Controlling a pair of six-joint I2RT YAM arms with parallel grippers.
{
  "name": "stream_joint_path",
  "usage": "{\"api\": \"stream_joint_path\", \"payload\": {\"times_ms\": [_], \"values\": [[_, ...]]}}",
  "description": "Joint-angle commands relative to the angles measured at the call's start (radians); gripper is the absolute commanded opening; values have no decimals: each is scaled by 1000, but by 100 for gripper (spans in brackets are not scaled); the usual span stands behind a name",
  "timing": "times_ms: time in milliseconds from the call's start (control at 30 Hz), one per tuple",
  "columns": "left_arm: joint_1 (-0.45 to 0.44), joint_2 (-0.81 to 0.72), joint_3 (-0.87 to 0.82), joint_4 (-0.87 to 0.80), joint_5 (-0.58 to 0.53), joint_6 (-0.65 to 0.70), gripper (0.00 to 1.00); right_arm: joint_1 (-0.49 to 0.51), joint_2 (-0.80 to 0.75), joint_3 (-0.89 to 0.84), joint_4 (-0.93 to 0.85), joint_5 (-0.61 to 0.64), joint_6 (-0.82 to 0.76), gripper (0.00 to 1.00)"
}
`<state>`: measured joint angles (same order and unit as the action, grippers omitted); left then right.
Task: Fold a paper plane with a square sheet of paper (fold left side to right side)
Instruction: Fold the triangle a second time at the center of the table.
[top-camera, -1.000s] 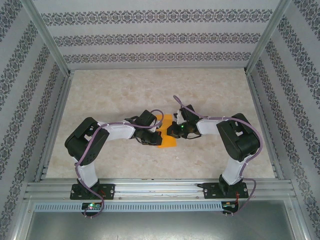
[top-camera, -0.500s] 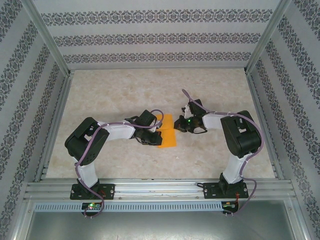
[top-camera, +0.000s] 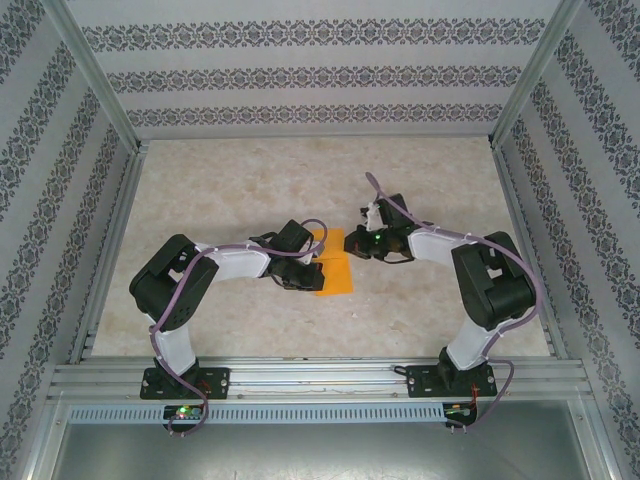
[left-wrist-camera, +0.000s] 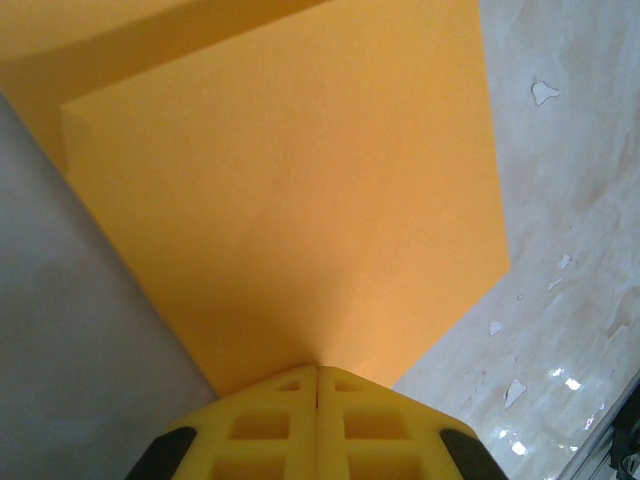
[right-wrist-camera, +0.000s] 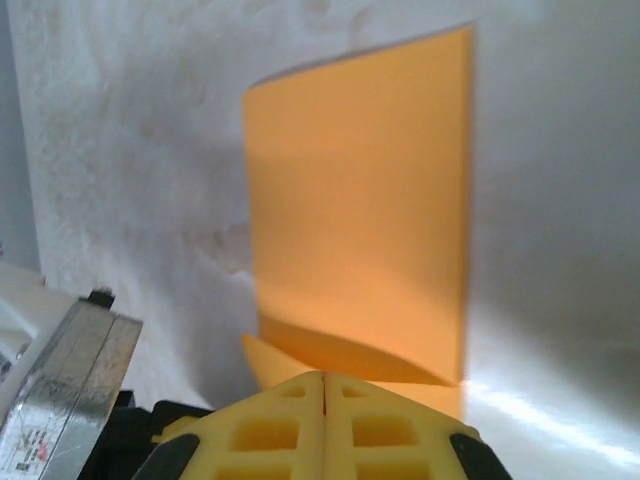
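Top external view: pins the half-folded square sheet of paper with the closed left gripper — poises the right gripper, also closed, beside it, likely for creasing.

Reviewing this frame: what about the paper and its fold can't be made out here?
- Top view: the paper's left part lies under the left gripper, so how its edges line up can't be checked.
- Left wrist view: the paper's far edge is cut off by the frame's top. Whether the fingers touch it is hidden by the fingers themselves.
- Right wrist view: the right gripper covers the paper's near edge.
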<state>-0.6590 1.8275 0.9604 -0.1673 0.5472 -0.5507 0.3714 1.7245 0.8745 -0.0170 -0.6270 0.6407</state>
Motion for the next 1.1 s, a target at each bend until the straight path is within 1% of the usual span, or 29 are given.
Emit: {"api": "stream_joint_path", "payload": {"times_ms": [0, 100, 300, 600, 867, 1067], "values": [[4, 39, -35, -90, -30, 20, 0, 39, 42, -5, 30, -28, 35, 0], [5, 40, -25, -92, -26, 20, 0, 41, 75, -3, 28, 1, 41, 0], [4, 32, 16, -88, 6, 3, 0, 33, 106, -3, -38, 48, 2, 0], [5, 15, 107, -92, 74, -15, 2, 17, 125, -31, -66, 52, -12, 0], [6, 88, 184, -85, 104, -5, 1, 18, 132, -35, -67, 48, -9, 0], [7, 125, 193, -69, 102, -6, 1, 20, 135, -42, -67, 52, -8, 0]]}}
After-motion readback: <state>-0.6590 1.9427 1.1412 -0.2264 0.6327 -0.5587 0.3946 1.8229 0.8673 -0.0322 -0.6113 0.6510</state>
